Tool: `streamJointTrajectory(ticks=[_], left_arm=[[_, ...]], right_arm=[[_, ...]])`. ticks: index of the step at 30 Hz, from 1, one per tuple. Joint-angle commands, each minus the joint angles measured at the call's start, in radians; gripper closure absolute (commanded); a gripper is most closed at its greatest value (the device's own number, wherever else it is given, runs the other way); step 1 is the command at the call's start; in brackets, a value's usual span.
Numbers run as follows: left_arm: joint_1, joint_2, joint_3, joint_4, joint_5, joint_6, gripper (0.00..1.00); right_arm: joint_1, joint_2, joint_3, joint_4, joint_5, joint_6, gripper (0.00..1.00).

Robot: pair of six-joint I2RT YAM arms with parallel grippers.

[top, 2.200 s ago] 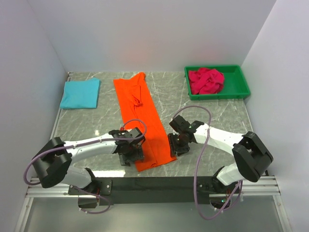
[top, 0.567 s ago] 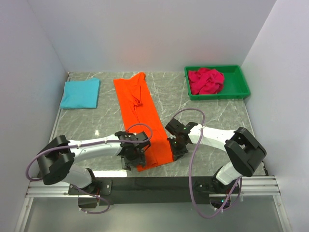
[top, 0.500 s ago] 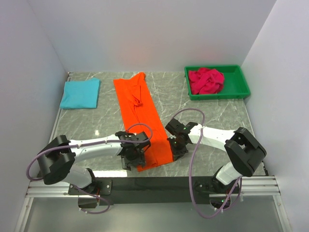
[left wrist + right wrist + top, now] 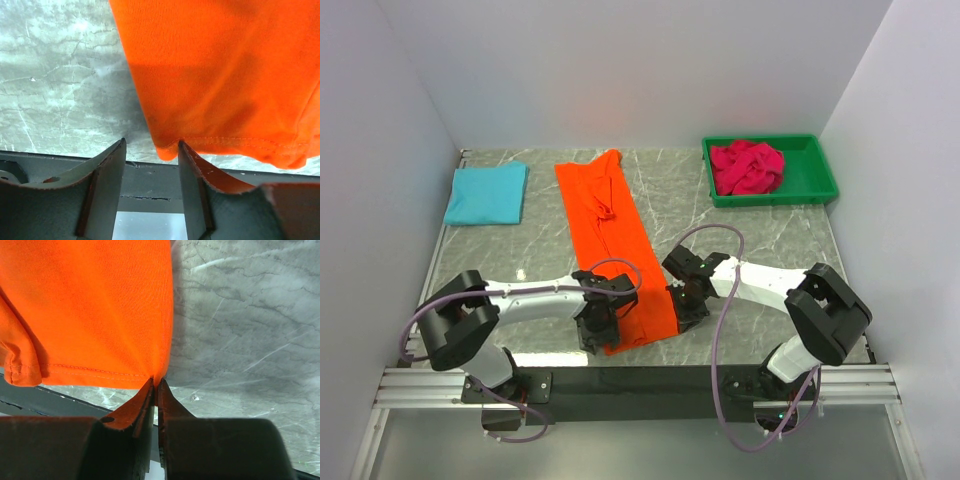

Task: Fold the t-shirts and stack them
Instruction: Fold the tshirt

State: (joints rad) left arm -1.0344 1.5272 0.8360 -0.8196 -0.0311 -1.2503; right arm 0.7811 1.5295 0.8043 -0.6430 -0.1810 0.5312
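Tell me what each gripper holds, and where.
Right gripper pinches the bright orange cloth t-shirt at its near hem corner; left gripper is open, holding nothing.

Seen from above, a spread t-shirt (image 4: 615, 240) lies along the middle of the desk (image 4: 790, 225), running from 12 o'clock at the back to 6 o'clock by the arms. A folded t-shirt (image 4: 487, 193) lies at 10 o'clock, well apart from it. At 2 o'clock a bin (image 4: 820, 185) holds a bundled t-shirt (image 4: 745, 167). The left fingers (image 4: 107, 185) sit at 7 o'clock, with the spread t-shirt's near left corner between them. The right fingers (image 4: 135, 415), at 5 o'clock, pinch its near right corner.
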Motion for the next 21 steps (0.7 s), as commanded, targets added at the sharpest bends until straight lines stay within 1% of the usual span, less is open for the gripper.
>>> streamJointTrajectory(ticks=[1,4,5,6,7,8,10,11,13,14,17,21], left_arm=[[0.000,0.022,0.031,0.000,0.003,0.005,0.50],[0.000,0.050,0.020,0.011,0.017,0.011,0.57],[0.000,0.054,0.017,0.016,0.023,0.014,0.64],[0.000,0.057,0.014,0.019,0.023,0.018,0.68],[0.000,0.063,0.008,0.020,0.023,0.020,0.71],[0.000,0.067,0.006,0.020,0.023,0.022,0.77],[0.000,0.060,0.000,0.016,0.023,0.028,0.82],[0.000,0.057,-0.002,0.002,0.023,0.028,0.89],[0.000,0.036,-0.002,-0.009,0.023,0.029,0.94],[0.000,0.027,-0.006,-0.015,0.023,0.031,0.99],[0.000,-0.004,-0.035,-0.013,0.023,0.025,0.99],[-0.001,-0.004,-0.058,-0.004,0.051,0.035,0.99]], right_arm=[[0.009,0.012,0.022,-0.006,0.009,-0.005,0.90],[0.007,0.014,0.024,-0.007,0.011,-0.004,0.93],[0.009,0.012,0.024,-0.007,0.012,-0.004,0.94],[0.009,0.011,0.024,-0.010,0.014,-0.002,0.95],[0.007,0.011,0.024,-0.010,0.015,-0.002,0.99],[0.007,0.009,0.022,-0.012,0.017,0.000,1.00],[0.006,0.009,0.022,-0.018,0.018,-0.002,1.00],[0.007,0.008,0.022,-0.023,0.020,-0.002,1.00],[0.004,-0.002,0.026,-0.035,0.021,-0.005,1.00],[0.004,-0.006,0.027,-0.043,0.023,-0.005,1.00],[-0.002,-0.031,0.023,-0.049,0.032,-0.002,1.00],[-0.011,-0.019,0.010,-0.043,0.015,-0.007,1.00]])
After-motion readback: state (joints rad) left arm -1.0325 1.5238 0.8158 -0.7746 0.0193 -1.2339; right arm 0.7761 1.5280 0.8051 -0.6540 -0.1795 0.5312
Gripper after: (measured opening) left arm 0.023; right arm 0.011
